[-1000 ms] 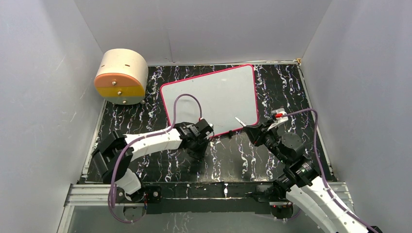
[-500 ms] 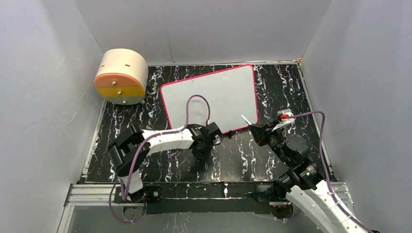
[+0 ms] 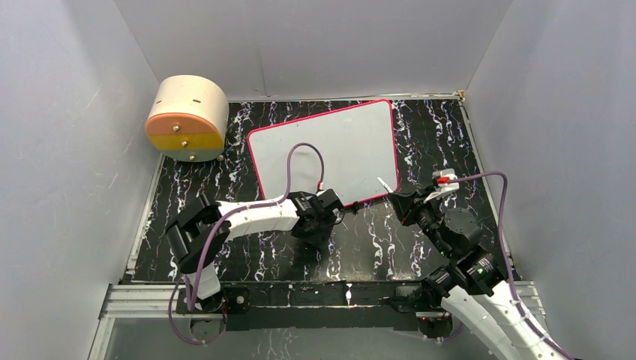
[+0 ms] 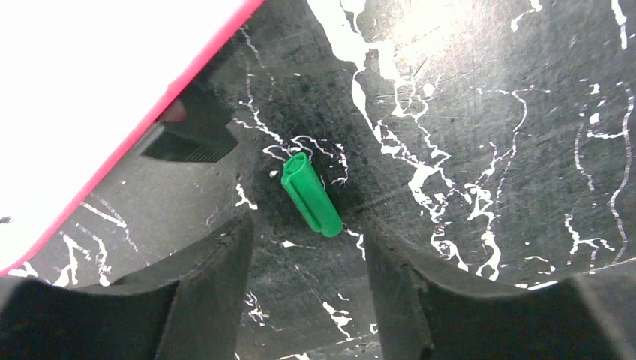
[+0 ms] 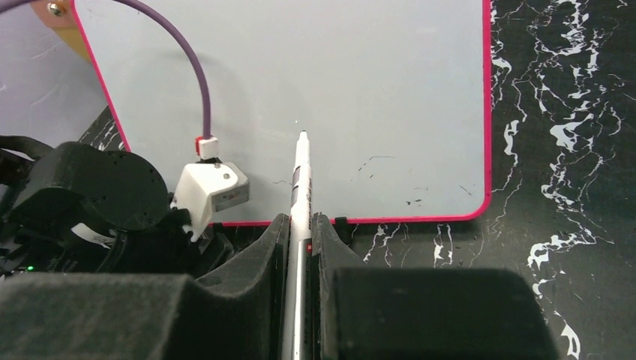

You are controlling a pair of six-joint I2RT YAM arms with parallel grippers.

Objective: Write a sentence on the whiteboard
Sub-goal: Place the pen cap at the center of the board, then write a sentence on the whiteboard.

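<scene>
**On the marbled table: a bare whiteboard, a gripped marker, a loose cap**

Toward the far middle of the black marbled table [image 3: 450,127] lies the whiteboard [image 3: 326,154], flat and turned slightly askew, its thin pink-red rim running all round. Its face [image 5: 300,75] carries only a few faint dark specks close to the near right corner.

Just at the board's near edge the right gripper [image 5: 300,225] has its jaws pressed tight on a white marker [image 5: 300,180]. The barrel runs straight out between the fingers, and the bare tip reaches over the rim, above the near part of the board. From above, the marker [image 3: 387,184] points out of that gripper [image 3: 401,201] toward the far left, over the board.

The left gripper [image 4: 304,247] sits beside the board's near edge, with the rim [image 4: 90,90] crossing the upper left of its wrist view. Its jaws stand apart and hold nothing. A green cap [image 4: 311,193] lies on the table in the gap between them and touches neither finger.

A purple cable [image 3: 304,150] loops from the left arm across the board. A beige drum [image 3: 187,118] with an orange and yellow face stands at the far left corner.
</scene>
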